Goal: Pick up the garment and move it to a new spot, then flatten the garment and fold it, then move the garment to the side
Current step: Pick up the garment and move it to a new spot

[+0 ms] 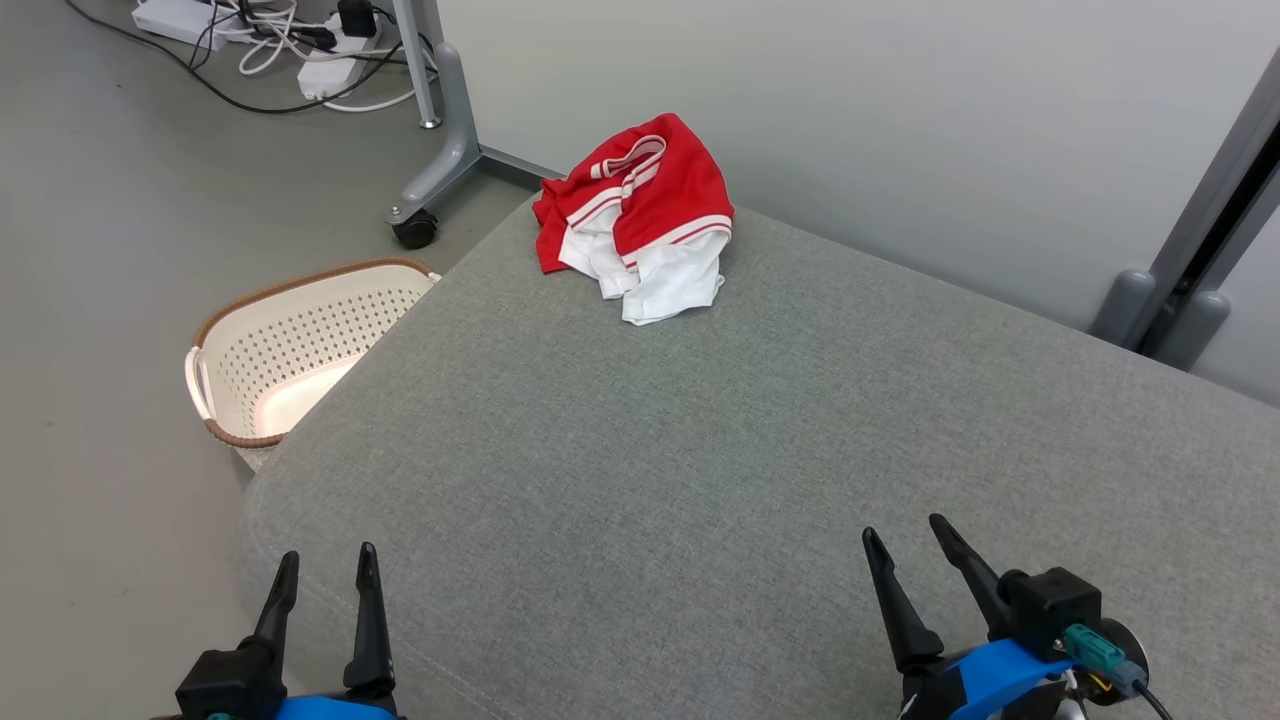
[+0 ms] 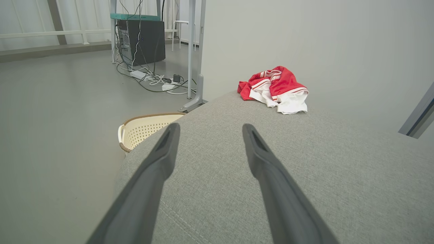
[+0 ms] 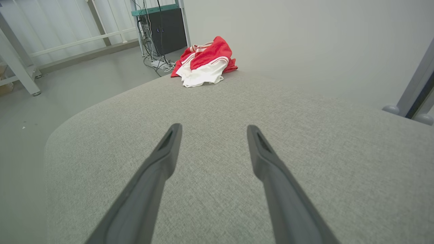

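Observation:
A crumpled red and white garment (image 1: 640,220) lies in a heap near the far edge of the grey cushioned surface (image 1: 700,480). The same garment (image 2: 276,88) sits far ahead in the left wrist view, and the garment (image 3: 205,61) is far ahead and to the left in the right wrist view. My left gripper (image 1: 328,564) stands open at the near left edge of the surface, holding nothing. Open and holding nothing too, my right gripper (image 1: 908,538) is at the near right. Both are far from the garment.
A cream perforated basket (image 1: 290,350) with a brown rim stands on the floor by the surface's left edge. Behind it is a wheeled grey stand leg (image 1: 440,150), with power strips and cables (image 1: 290,45) on the floor. A pale wall runs behind the surface.

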Robot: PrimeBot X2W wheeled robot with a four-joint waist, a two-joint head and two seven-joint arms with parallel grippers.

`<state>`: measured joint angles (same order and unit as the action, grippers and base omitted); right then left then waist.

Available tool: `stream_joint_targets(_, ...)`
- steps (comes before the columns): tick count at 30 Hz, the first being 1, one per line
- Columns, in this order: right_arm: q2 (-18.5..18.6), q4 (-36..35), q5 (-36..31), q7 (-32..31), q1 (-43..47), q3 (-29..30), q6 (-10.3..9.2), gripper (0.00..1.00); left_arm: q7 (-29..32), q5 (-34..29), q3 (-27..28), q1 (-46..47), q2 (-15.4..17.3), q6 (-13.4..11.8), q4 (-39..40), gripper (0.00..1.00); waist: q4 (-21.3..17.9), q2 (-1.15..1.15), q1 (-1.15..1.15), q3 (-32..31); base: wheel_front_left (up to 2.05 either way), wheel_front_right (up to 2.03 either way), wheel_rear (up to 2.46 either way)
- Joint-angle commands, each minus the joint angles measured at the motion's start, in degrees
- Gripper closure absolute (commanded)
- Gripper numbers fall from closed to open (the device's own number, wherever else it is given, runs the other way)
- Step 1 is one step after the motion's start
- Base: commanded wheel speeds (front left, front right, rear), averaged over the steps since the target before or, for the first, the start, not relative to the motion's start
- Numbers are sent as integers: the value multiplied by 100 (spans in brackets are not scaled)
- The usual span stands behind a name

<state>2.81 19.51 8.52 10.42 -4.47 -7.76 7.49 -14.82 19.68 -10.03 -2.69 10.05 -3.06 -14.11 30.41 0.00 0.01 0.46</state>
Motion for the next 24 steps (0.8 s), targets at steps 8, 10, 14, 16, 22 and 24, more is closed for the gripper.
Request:
stream_joint_targets(8, 17, -173, -235, -30, -123, 338, 1, 0, 147, 87, 113, 300, 299, 128, 303, 0, -22, 0, -1, 196, 0, 0, 0)
stream_joint_targets(10, 21, -323, -386, -129, -201, 407, 0, 0, 237, 73, 213, 528, 464, 126, 463, 0, -172, 0, -1, 394, 0, 0, 0)
stream_joint_targets(14, 17, -745, -734, -374, -401, 584, 1, 0, 416, 203, 588, 1240, 854, 141, 807, 0, -495, 0, -1, 874, 0, 0, 0)
stream_joint_targets(16, 17, -1027, -927, -532, -497, 681, 1, 0, 545, 245, 746, 1740, 1071, 161, 904, 0, -658, 0, -1, 1142, 0, 0, 0)
stream_joint_targets(22, 18, -1871, -1396, -1014, -844, 812, 1, 0, 1035, 389, 910, 3429, 1577, 389, 397, 0, -1175, 0, -1, 2002, 0, 0, 0)
stream_joint_targets(24, 17, -2128, -1515, -1187, -981, 754, 1, 0, 1215, 466, 952, 3994, 1654, 438, 14, 0, -1349, 0, -1, 2303, 0, 0, 0)
